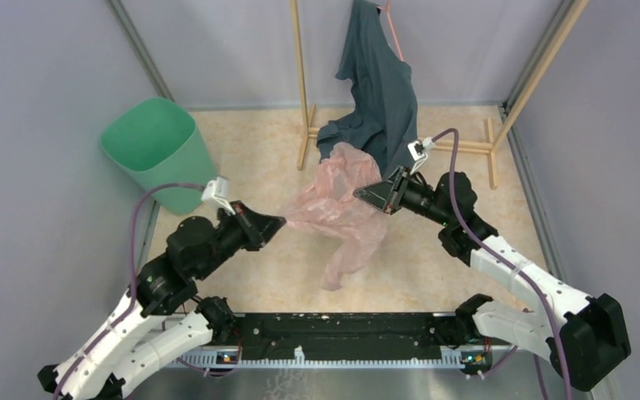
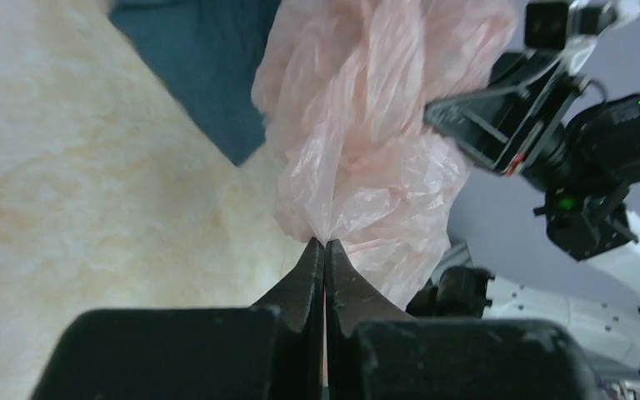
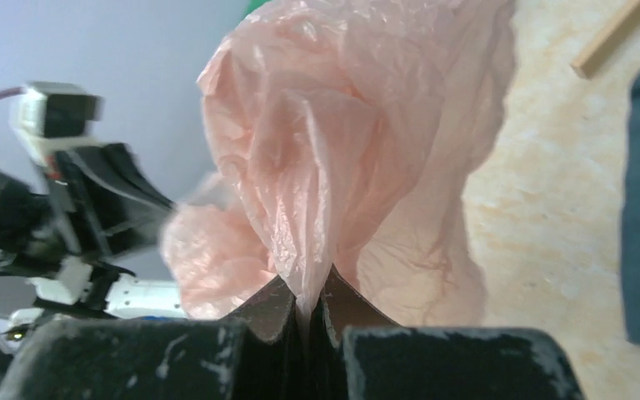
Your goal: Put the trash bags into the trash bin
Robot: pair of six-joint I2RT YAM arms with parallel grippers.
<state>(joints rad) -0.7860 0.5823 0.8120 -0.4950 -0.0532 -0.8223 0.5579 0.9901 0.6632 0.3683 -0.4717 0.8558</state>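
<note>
The pale pink trash bag hangs crumpled above the middle of the floor, stretched between both arms, with a tail drooping toward the near side. My left gripper is shut on its left edge; in the left wrist view the film bunches out from the pinched tips. My right gripper is shut on the bag's right side, and the right wrist view shows film squeezed between its jaws. The mint-green trash bin stands upright at the far left, well apart from the bag.
A dark teal-grey garment hangs from a wooden rack at the back, just behind the bag. Grey walls close in the left, back and right. A black base rail runs along the near edge.
</note>
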